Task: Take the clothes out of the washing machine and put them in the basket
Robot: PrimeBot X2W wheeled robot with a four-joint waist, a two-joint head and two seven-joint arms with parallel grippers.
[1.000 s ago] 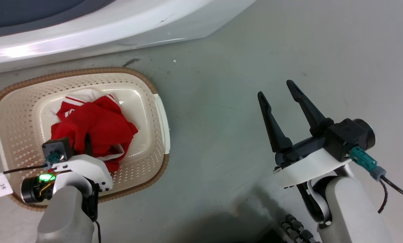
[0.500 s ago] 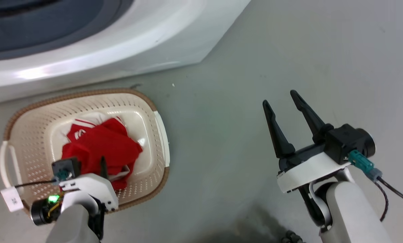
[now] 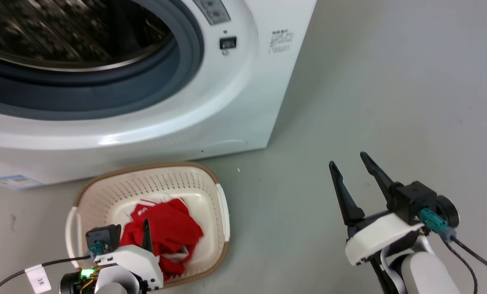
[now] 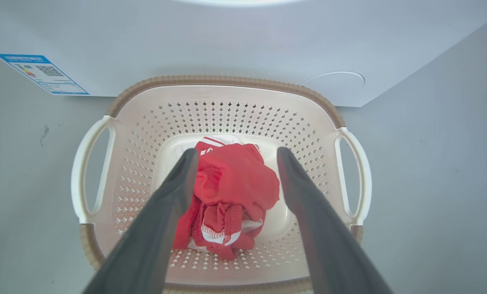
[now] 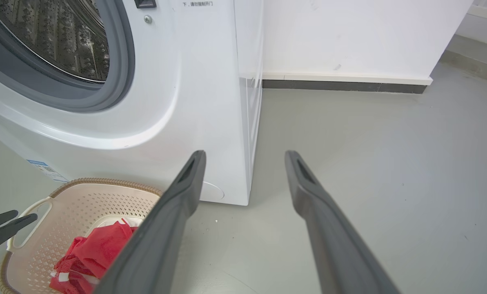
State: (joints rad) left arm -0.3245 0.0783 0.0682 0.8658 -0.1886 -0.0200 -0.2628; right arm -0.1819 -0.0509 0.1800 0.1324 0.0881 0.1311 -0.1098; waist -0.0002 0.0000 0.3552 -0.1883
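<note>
one crumpled heap of bright red clothes [image 3: 163, 228], white striped trim showing at its edges, lies in the middle of the cream, brown-rimmed basket [image 3: 153, 169] on the floor [image 3: 390, 81] before the washing machine [image 3: 227, 102]. the left pincer [image 4: 236, 151] hangs over it, fingers apart. the right pincer [image 3: 348, 159], also spread, is well apart from the basket.

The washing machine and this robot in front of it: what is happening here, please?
A two-armed robot is unloading the washing machine. The red clothes lie crumpled in the basket on the floor in front of it. The left gripper hovers over the basket with its fingers open, gripping nothing. The right gripper, also open and empty, is held over bare floor to the side. The visible part of the drum shows no clothes.
</note>
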